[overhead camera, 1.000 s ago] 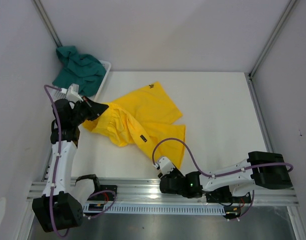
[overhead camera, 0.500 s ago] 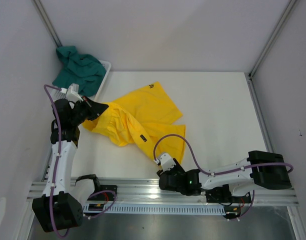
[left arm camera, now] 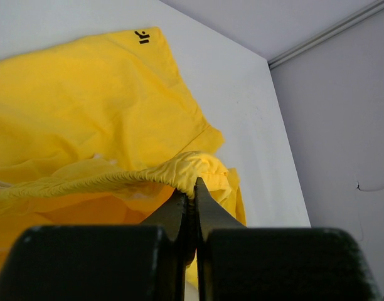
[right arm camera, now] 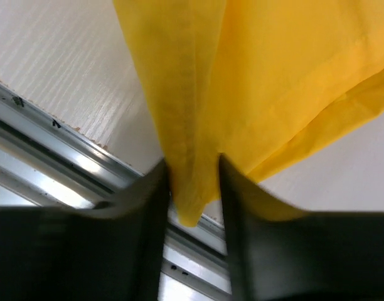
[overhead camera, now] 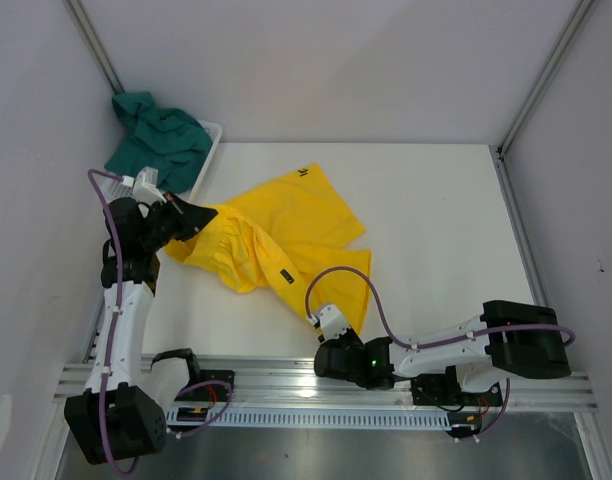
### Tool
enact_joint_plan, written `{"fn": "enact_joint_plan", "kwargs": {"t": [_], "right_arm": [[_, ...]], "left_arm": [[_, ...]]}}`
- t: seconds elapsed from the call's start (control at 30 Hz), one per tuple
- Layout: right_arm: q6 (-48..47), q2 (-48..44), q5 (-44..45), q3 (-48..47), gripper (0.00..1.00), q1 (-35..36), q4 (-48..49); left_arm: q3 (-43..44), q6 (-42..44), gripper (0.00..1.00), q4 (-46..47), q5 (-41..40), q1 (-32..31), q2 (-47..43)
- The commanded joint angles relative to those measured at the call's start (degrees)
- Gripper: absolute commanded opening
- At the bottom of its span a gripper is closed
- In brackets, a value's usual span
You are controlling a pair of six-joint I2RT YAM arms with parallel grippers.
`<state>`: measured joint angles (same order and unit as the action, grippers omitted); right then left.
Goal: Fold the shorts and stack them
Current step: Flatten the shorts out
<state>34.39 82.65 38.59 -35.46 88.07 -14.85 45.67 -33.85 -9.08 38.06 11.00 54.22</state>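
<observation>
The yellow shorts [overhead camera: 286,225] lie crumpled across the middle of the table. My left gripper [overhead camera: 210,214] is shut on their gathered waistband [left arm camera: 148,172] at the left, holding it slightly raised; in the left wrist view that gripper [left arm camera: 195,187] shows no gap. My right gripper [overhead camera: 333,343] is at the near corner of a leg, by the table's front edge. In the right wrist view its jaws [right arm camera: 191,163] stand apart with a hanging fold of the yellow fabric [right arm camera: 192,125] between them. The dark teal shorts [overhead camera: 161,135] sit bunched in the white basket.
The white basket [overhead camera: 214,131] stands at the back left corner. A metal rail [overhead camera: 286,375] runs along the near edge, just below the hanging fold [right arm camera: 29,119]. Grey walls close in the left, back and right sides.
The right wrist has shifted a little left and away from the near edge at the leg corner. The left arm and the waistband have not moved.
</observation>
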Motion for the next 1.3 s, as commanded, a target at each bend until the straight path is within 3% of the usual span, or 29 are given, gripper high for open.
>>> {"fn": "enact_joint_plan", "kwargs": {"t": [0.0,0.07,0.1,0.37,0.5,0.63,0.83,1.07,1.17,1.27], "right_arm": [[1.9,1.5,1.5,-1.2,0.27,-1.0,-1.8],[2.4,1.4,1.3,-1.2,0.12,-1.8,-2.0],[3.0,1.0,1.0,-1.3,0.0,-2.5,-2.8],[-0.8,-10.9,7.1,-9.2,0.0,-4.3,-14.2],[-13.1,-21.5,3.0,-14.1,0.0,-11.7,-15.3],[-26.8,-31.9,-2.1,-19.1,0.0,-18.2,-14.2],[-35.8,-33.5,-8.5,-35.3,0.0,-24.3,-14.9],[-38.0,-35.0,-17.2,-52.2,0.0,-24.6,-13.8],[-38.9,-37.0,-18.2,-56.1,0.0,-24.6,-12.9],[-39.7,-37.7,-15.5,-59.7,0.0,-24.6,-13.0]], "left_arm": [[-0.1,1.1,0.0,2.9,1.6,0.7,-0.9],[-0.2,1.0,0.0,3.0,1.5,0.6,-0.9],[-0.3,1.0,0.0,3.1,1.7,0.6,-0.9],[0.7,-0.2,0.0,3.5,3.2,0.6,-0.7],[5.5,-0.3,0.0,0.2,4.0,0.7,-0.6],[15.5,-1.6,0.0,-3.8,5.1,0.9,-1.1],[23.9,-7.6,0.0,-2.4,7.6,1.0,-3.7],[35.0,-16.2,0.0,3.5,9.2,1.3,-8.1],[40.5,-15.6,0.0,2.5,6.9,1.4,-10.0],[48.7,-12.1,0.0,-4.4,2.5,1.4,-9.0]]}}
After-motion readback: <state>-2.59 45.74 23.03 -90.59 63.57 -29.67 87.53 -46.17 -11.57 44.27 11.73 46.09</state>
